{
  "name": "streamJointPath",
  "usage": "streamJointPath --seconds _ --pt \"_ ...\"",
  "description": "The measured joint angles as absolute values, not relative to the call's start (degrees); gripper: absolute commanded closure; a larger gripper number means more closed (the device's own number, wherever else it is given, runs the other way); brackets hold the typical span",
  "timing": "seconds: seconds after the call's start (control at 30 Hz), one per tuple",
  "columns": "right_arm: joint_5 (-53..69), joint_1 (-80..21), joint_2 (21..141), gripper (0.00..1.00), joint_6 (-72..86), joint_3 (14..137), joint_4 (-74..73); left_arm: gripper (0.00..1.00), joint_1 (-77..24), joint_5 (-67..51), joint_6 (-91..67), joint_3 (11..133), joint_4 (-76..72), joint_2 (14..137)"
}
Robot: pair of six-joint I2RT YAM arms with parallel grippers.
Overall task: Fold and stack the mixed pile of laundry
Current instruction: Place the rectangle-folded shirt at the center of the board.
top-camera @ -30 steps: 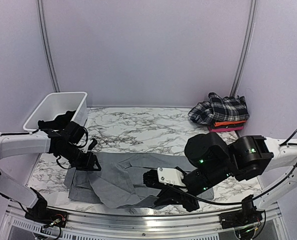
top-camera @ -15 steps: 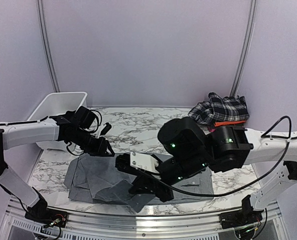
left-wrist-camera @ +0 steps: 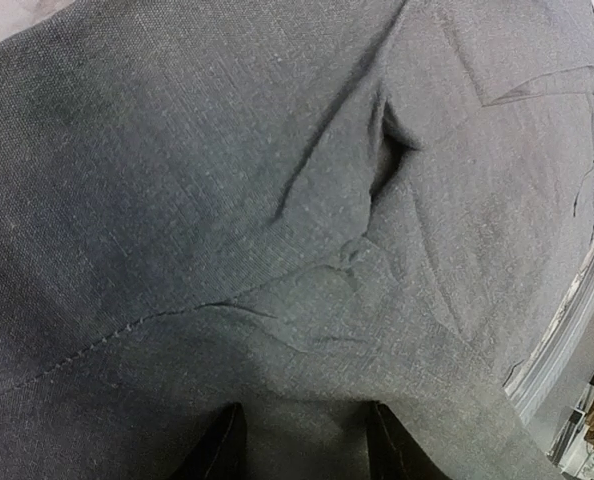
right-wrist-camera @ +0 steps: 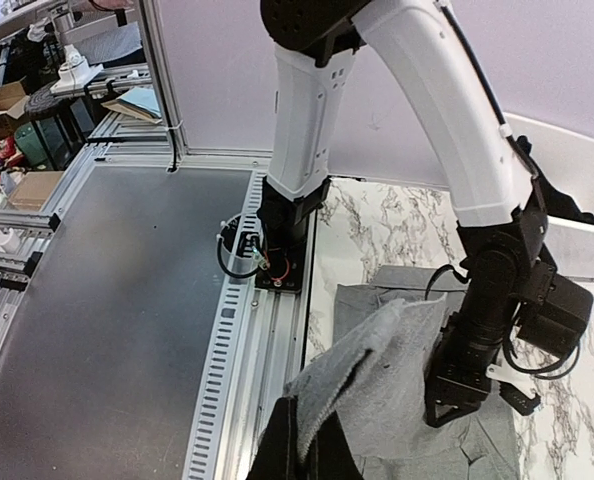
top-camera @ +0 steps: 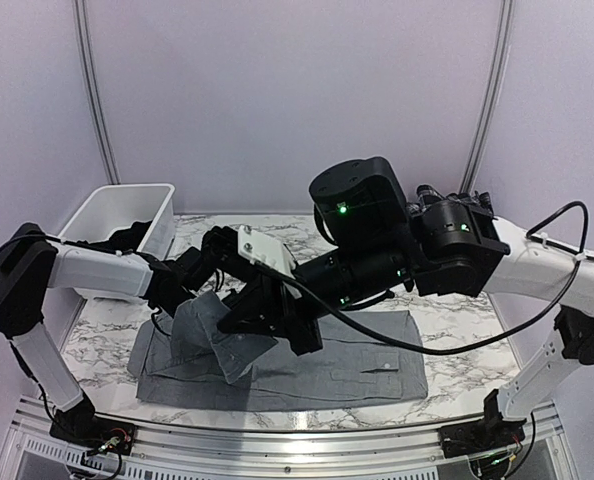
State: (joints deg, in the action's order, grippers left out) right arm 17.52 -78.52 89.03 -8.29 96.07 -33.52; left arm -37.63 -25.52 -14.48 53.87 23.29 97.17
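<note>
Right gripper (right-wrist-camera: 302, 432) is clamped tight on a fold of the grey garment (top-camera: 357, 365). It's got the fold pinched up off the table, so the cloth peaks at the fingertips and droops away underneath. Just beside that raised bit is the left gripper (left-wrist-camera: 305, 445), its fingers (left-wrist-camera: 227, 445) partway apart with grey fabric filling the gap between them. Honestly can't tell if it's actually gripping or only pushed into the cloth. Out from both grippers, the rest of the garment lies spread flat on the marble table (top-camera: 457, 320), running off toward the right arm's base. Farther back behind the left gripper, past its arm, there's a white basket (top-camera: 155, 222) with some black cloth (top-camera: 122, 238) sitting in it.
</note>
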Motion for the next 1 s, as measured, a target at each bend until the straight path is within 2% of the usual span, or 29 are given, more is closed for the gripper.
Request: streamJointPath --seconds 0.1,0.2,0.3,0.33,0.47,0.6,1.0 --pt "17.56 -76.90 88.82 1.00 -8.19 94.83 -33.28 0.45 -37.60 -26.13 -14.15 53.89 23.33 97.97" --pt "17.76 -74.94 86.63 1.00 -6.72 89.56 -31.75 0.28 -37.30 -26.44 -14.48 54.24 23.68 97.30" --pt "18.44 -71.64 82.30 1.00 -3.27 80.51 -29.30 0.06 -35.57 -26.11 -15.86 55.18 24.53 94.78" --pt "18.85 -70.11 80.47 1.00 -1.74 76.86 -28.34 0.02 -34.17 -25.78 -16.49 55.86 24.71 93.47" --pt "19.44 -64.07 74.83 1.00 4.38 64.55 -24.27 0.01 -26.61 -24.16 -19.11 59.31 24.53 87.18" --pt "20.10 -58.98 73.14 1.00 9.15 57.41 -21.39 0.01 -21.71 -22.50 -20.67 60.36 23.83 83.37" --pt "22.35 -42.57 69.25 1.00 15.27 44.77 -17.78 0.01 -21.30 -15.38 -24.91 57.32 24.05 81.30"
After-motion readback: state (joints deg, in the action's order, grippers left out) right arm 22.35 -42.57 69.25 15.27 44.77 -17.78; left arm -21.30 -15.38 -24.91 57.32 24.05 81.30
